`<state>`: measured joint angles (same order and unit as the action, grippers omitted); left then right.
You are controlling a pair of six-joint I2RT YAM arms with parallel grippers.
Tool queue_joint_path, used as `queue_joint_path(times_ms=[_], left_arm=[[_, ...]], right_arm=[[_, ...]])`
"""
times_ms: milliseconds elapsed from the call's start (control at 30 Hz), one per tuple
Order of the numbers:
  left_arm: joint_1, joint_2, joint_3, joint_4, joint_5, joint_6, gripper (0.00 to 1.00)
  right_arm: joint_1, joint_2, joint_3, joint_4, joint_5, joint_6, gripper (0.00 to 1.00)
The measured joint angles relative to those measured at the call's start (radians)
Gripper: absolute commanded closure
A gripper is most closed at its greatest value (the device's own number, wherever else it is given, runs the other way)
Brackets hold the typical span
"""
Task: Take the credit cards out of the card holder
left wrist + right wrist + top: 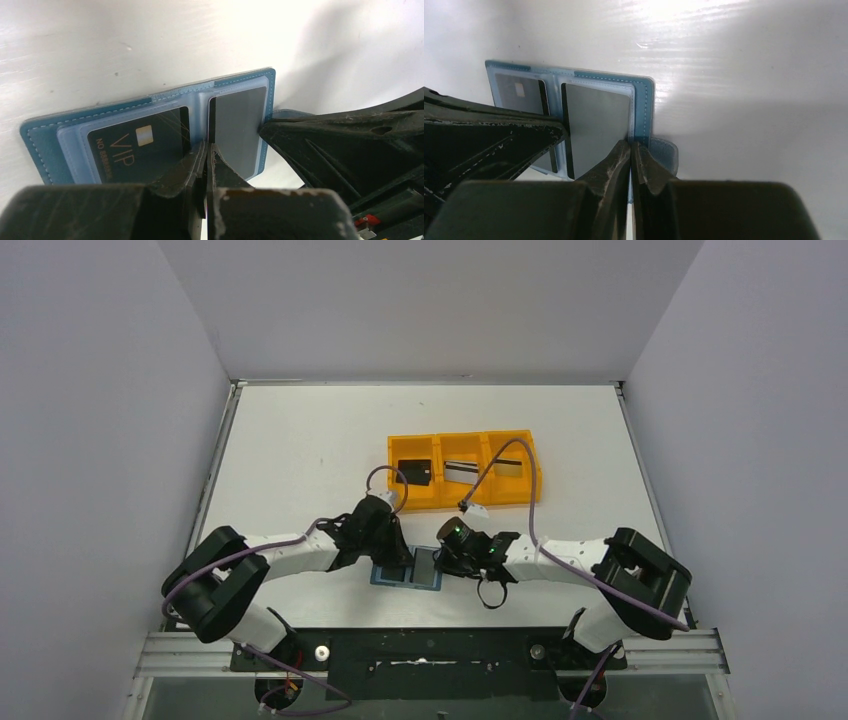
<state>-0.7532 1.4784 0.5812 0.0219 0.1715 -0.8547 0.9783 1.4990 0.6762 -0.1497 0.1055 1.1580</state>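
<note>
Table (300,460): white top, grey walls on three sides. Both arms reach inward from the near edge, the left arm (280,558) and the right arm (570,558) meeting over one spot close to the bases.

Orange tray (462,438): sits beyond the arms, towards the middle of the table, with three compartments side by side. None is empty: a loose black card (413,472) in the left one and two overlapping silver-grey cards (460,471) with dark stripes in the middle one. Another striped card (507,466) lies in the right one.

Card holder (42,142): lies open and flat on the table between the two wrists, near the front edge, inner faces up. It is well apart from the tray.

- Its left pocket holds a black VIP card (140,147).
- Its right pocket holds a grey card (237,132) with a dark stripe along its inner edge.
- Both cards are seated in their pockets.

Snap tab (664,150): sticks out past the right edge of the holder.

Left gripper (207,152): fingers pressed together with only a sliver between them. The tips are down at the centre fold, between the two cards. I cannot tell whether anything is caught between them.

Right gripper (630,150): fingers likewise pressed together. The tips are at the outer right edge of the grey card, just beside the tab. I cannot tell whether they nip the card edge or only touch it.
</note>
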Motion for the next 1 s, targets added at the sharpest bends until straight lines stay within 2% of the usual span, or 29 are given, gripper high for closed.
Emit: queue_joint_path(times_ms=[67,433,700,1000], left_arm=[[0.0,0.009,0.009,-0.003,0.022,0.022,1.0],[0.0,0.013,0.011,-0.012,0.065,0.056,1.0],[0.001,0.013,0.011,-0.016,0.069,0.057,1.0],[0.01,-0.004,0.011,-0.027,0.073,0.057,1.0]], right_arm=[[0.006,-0.014,-0.005,-0.018,0.003,-0.003,0.89],[0.035,-0.055,0.01,-0.045,0.026,-0.078,0.87],[0.043,0.032,0.062,-0.042,0.016,-0.095,0.9],[0.043,0.068,0.102,-0.078,0.037,-0.023,0.9]])
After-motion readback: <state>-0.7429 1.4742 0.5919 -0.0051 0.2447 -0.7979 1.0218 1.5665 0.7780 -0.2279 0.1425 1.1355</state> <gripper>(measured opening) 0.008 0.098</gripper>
